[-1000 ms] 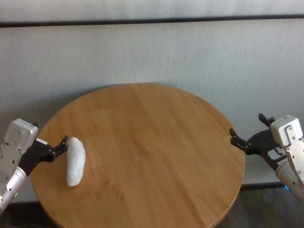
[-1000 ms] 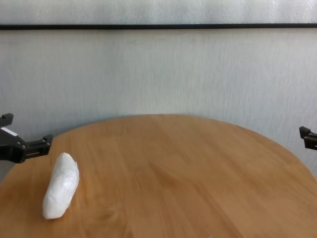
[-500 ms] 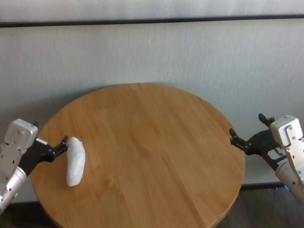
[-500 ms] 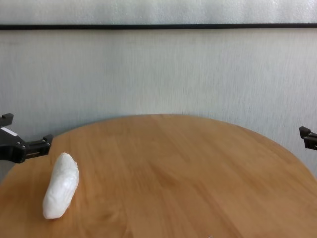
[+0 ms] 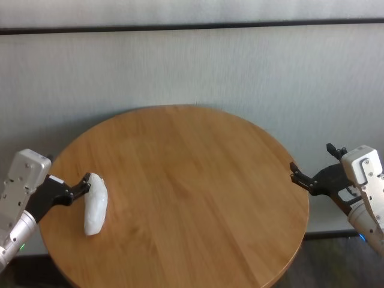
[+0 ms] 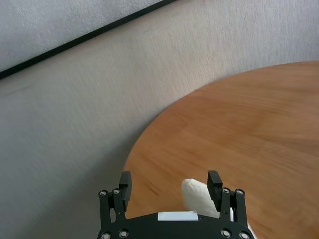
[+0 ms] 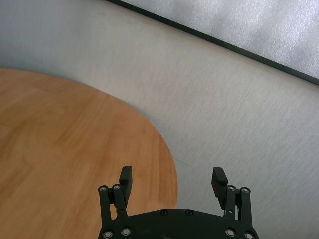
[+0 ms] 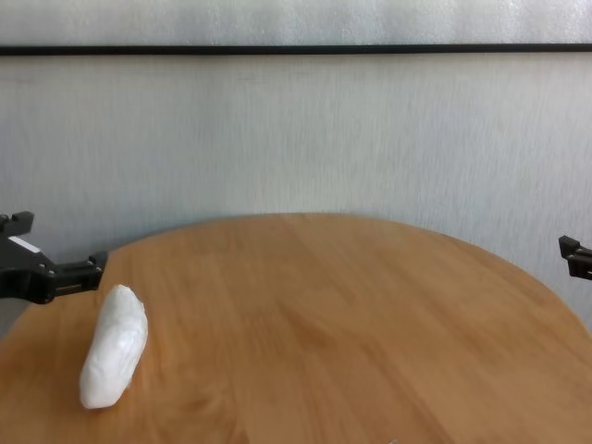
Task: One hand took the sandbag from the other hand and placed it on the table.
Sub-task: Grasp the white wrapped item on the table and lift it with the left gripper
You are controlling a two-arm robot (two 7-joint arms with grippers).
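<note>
While the round table [image 5: 192,180] is sitting almost bare, the two arms are waiting at opposite edges, the right gripper [image 5: 312,177] idling with spread jaws off the right rim. The left gripper [image 5: 75,192], released and gripping nothing, is hovering at the far end of the sandbag [image 5: 95,204], one fingertip just beside it; the bag is lying flat near the left edge. I'd say the first pick-up is in hand: next, that gripper needs to straddle the bag and close.

Sandbag [image 5: 95,204] lies on table [image 5: 180,180], left tool [image 5: 81,187] hovering near.
</note>
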